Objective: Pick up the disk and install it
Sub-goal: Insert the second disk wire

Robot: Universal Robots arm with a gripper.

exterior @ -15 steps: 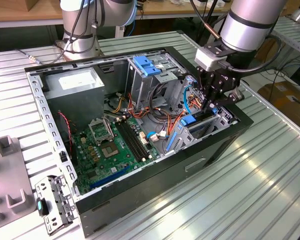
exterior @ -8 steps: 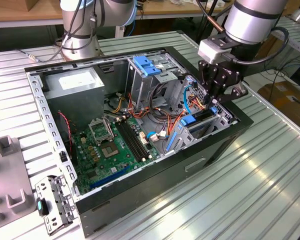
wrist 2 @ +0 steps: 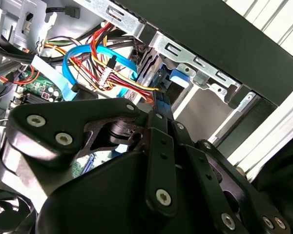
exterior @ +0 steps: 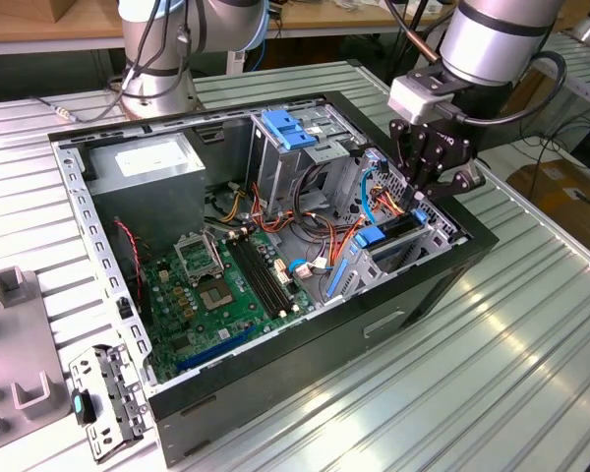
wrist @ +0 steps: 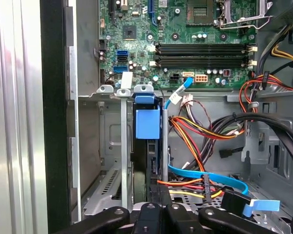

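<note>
1. In the exterior view, an open computer case [exterior: 275,393] lies on its side on a ribbed metal surface [exterior: 531,324]. The black tool [exterior: 425,185] hangs from the silver arm [exterior: 492,39] over the drive bay at the case's corner toward the exterior view's right. The disk [exterior: 398,228] stands on edge in that bay, its blue rail showing just below the tool. The green motherboard [exterior: 216,295] covers the case floor, a grey power supply [exterior: 143,162] sits in the far corner, and a blue caddy [exterior: 290,128] tops the upper cage.

2. In the second wrist view, the tool's linkages [wrist 2: 158,161] converge on a thin dark edge, with blue and orange cables [wrist 2: 97,63] beyond; whether the fingertips press the disk cannot be told.

3. In the first wrist view, the disk [wrist: 147,122] sits upright between the grey bay walls [wrist: 123,146], its blue tab toward the motherboard [wrist: 185,39]. The tool [wrist: 156,214] is drawn narrow at the disk's near end; whether it has hold cannot be told.
</note>
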